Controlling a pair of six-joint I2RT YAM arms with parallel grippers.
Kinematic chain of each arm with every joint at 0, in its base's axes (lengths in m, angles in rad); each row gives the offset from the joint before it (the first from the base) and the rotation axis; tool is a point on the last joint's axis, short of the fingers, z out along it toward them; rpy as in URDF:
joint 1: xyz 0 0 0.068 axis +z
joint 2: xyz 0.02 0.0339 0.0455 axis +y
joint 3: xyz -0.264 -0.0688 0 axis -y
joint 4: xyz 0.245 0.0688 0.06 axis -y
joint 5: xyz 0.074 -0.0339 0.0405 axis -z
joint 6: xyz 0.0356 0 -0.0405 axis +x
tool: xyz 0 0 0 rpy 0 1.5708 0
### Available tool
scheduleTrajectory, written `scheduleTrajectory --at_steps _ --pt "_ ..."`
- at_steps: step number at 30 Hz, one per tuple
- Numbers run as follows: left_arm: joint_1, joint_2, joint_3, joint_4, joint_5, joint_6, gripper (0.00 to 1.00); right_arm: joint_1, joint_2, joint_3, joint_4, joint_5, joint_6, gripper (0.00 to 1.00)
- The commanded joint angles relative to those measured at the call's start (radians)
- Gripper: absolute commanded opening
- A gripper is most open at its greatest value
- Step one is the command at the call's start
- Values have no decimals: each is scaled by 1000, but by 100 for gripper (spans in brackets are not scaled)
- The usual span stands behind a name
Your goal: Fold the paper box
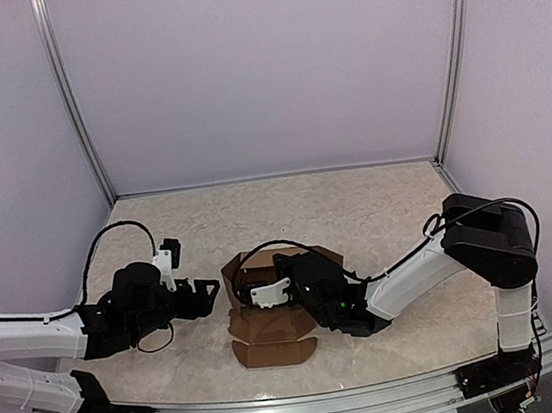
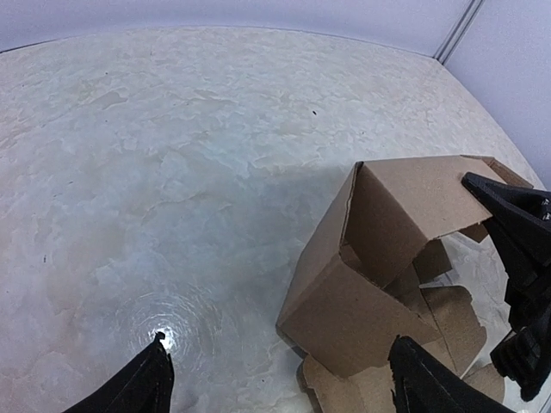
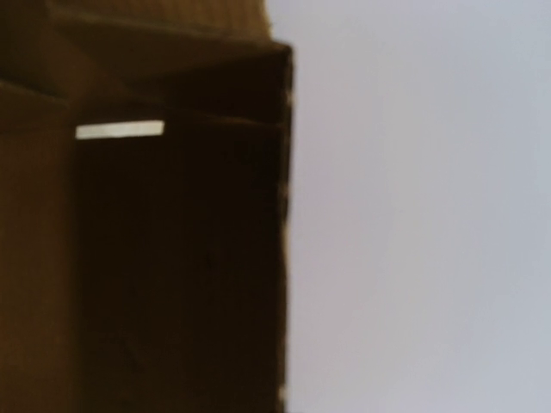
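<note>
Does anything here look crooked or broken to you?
Nothing looks torn. The paper box is lopsided, though: its far walls stand up, while the near flaps lie flat on the table. That looks like a half-finished fold rather than damage.

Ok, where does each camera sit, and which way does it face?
Top external: above, behind the bases, looking down; both arms reach toward the half-folded brown cardboard box.
Left wrist: low, left of the box, facing its raised wall; open left gripper at bottom.
Right wrist: against the box's shadowed cardboard; no fingers visible.
All three show the box.
</note>
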Motion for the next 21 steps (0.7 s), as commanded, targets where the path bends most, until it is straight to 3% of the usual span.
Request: scheduleTrajectory --at_steps 1,12,21 --pt "38 63 26 87 83 27 84 -11 18 8 -28 -21 38 0" --pt "54 283 87 161 195 53 84 -17 3 6 -50 -30 78 0" --pt "54 365 130 205 256 60 83 -18 3 2 -52 -29 98 0"
